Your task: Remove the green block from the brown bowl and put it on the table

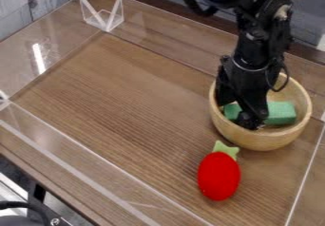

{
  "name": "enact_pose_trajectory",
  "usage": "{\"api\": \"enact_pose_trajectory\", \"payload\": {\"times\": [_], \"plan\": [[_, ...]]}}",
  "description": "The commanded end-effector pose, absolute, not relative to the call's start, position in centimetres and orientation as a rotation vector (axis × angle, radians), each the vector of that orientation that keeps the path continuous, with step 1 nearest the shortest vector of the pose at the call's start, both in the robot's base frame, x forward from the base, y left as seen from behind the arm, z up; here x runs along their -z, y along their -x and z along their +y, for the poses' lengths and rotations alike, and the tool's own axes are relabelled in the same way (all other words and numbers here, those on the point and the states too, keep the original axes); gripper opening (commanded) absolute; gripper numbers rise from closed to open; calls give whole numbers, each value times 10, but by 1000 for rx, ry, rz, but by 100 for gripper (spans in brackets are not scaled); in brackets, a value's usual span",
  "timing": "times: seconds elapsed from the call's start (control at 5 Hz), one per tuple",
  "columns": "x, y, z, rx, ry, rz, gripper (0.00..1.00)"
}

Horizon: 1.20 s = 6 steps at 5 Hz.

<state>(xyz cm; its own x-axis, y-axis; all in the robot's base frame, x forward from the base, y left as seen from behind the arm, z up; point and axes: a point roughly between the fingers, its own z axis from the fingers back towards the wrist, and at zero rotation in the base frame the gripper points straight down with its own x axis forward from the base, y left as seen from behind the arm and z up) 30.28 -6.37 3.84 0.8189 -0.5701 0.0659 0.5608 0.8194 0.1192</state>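
- Green block (282,112) lies flat inside the brown bowl (260,135), at the right of the table (127,87).
- Our gripper (245,113) points straight down into the bowl with its jaws spread wide, gripping nothing that we can see.
- We should straddle the block's short sides, clear of the rim, before closing.
- Its long axis runs roughly left to right, slightly slanted; its middle is hidden.

Green block (280,111) half hidden behind the black gripper (246,108), arm cut off at top edge
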Motion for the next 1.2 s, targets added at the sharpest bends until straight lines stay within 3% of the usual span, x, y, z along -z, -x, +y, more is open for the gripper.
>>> {"api": "enact_pose_trajectory", "payload": {"times": [0.0,0.2,0.6,0.8,1.0], "plan": [[-64,-313,-65,596,-112,-173,100],[-71,-318,-63,586,-124,-179,100],[-47,-314,-72,589,-132,-185,100],[-49,-321,-78,551,-141,-187,100],[-60,-314,-73,564,-135,-193,0]]}}
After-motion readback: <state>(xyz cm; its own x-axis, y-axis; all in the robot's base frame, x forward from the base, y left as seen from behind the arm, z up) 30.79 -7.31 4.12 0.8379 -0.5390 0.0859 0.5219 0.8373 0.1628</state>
